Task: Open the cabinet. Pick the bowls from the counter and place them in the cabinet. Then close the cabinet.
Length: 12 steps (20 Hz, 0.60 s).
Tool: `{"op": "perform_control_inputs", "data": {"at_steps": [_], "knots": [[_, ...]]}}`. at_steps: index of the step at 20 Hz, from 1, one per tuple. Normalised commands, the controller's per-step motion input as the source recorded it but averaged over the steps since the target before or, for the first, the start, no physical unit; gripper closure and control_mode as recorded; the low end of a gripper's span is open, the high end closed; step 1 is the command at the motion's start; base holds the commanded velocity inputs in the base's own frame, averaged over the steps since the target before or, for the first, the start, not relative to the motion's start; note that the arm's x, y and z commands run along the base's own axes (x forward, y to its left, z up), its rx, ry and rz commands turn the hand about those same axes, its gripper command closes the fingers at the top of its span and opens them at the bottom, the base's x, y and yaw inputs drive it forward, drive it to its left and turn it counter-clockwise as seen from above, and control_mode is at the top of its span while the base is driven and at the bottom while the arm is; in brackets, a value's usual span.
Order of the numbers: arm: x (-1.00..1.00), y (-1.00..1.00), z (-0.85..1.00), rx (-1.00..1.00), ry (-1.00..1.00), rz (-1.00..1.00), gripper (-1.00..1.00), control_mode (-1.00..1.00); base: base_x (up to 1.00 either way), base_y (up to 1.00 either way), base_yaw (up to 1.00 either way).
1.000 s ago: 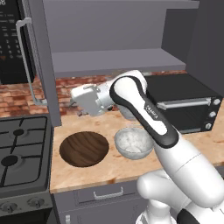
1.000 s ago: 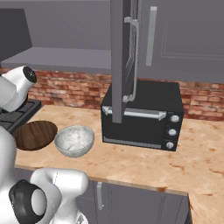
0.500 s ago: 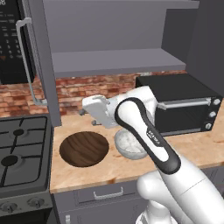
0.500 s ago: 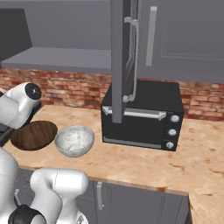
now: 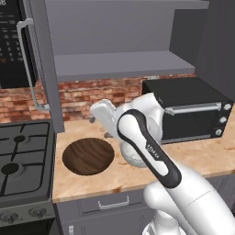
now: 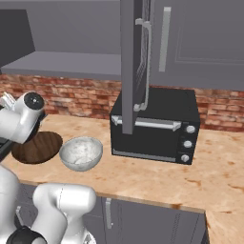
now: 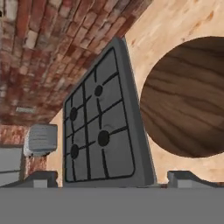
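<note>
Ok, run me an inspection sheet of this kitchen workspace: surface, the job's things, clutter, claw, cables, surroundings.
Surface: tan mottled counter, both bowls standing on it.
Job's things: cabinet open, shelf bare; left door and right door swung out. Wooden bowl beside the stove; marble bowl to its right, partly hidden by the arm in the left base view.
Clutter: black toaster oven against the brick wall.
Claw: claw open, holding nothing, above the counter near the wooden bowl.
Cables: nothing seen.
Surroundings: black gas stove, brick backsplash, grey drawers below the counter.
</note>
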Motion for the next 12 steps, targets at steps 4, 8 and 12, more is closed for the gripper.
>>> {"op": "perform_control_inputs", "data": {"at_steps": [4, 8, 12], "knots": [[0.3, -0.12, -0.37, -0.08, 0.22, -0.21, -1.0, -1.0, 0.0, 0.0, 0.0], [0.29, -0.11, -0.38, -0.11, 0.17, -0.13, -1.0, -1.0, 0.0, 0.0, 0.0], [0.15, -0.09, -0.36, -0.15, 0.17, -0.03, -1.0, -1.0, 0.0, 0.0, 0.0]]}}
